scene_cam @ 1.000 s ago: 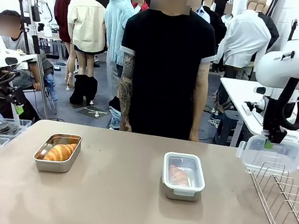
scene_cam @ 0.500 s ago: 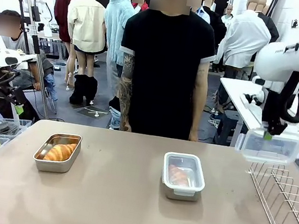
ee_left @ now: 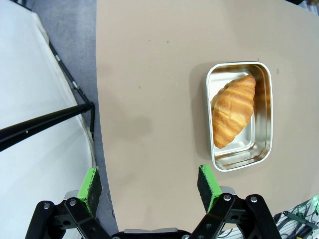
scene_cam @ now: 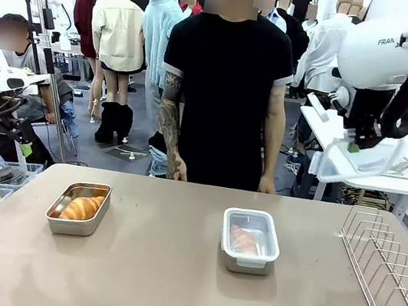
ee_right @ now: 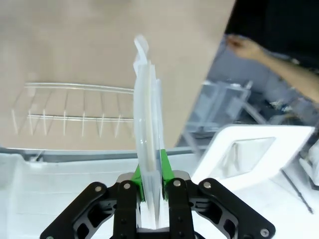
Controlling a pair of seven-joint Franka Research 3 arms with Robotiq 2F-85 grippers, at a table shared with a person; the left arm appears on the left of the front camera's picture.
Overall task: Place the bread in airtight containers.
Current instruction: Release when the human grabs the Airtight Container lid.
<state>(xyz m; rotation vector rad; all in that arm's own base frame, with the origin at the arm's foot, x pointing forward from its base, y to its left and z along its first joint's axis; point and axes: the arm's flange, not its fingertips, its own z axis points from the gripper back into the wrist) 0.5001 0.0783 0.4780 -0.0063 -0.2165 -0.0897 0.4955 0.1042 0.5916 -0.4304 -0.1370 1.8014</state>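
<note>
One piece of bread [scene_cam: 80, 207] lies in an uncovered steel container [scene_cam: 75, 220] at the table's left. The other bread [scene_cam: 243, 238] shows through the translucent lid of the closed container [scene_cam: 250, 242] at the centre. High at the right, my right gripper [scene_cam: 355, 146] is shut on a second translucent lid [scene_cam: 358, 160], tilted in the air. The right wrist view has that lid [ee_right: 147, 124] edge-on between the green pads of the right gripper [ee_right: 149, 174]. My left gripper [ee_left: 149, 184] is open above the table's left edge, beside the uncovered container [ee_left: 239, 162] and its bread [ee_left: 233, 110].
A wire rack [scene_cam: 387, 263] stands at the table's right edge and also shows as the wire rack [ee_right: 75, 117] below the held lid. A person [scene_cam: 226, 87] stands at the far side with a hand [scene_cam: 180, 169] near the table edge.
My right arm has lifted the lid up and to the left, away from the wire rack, and the lid now tilts. The left gripper and both containers have not moved.
</note>
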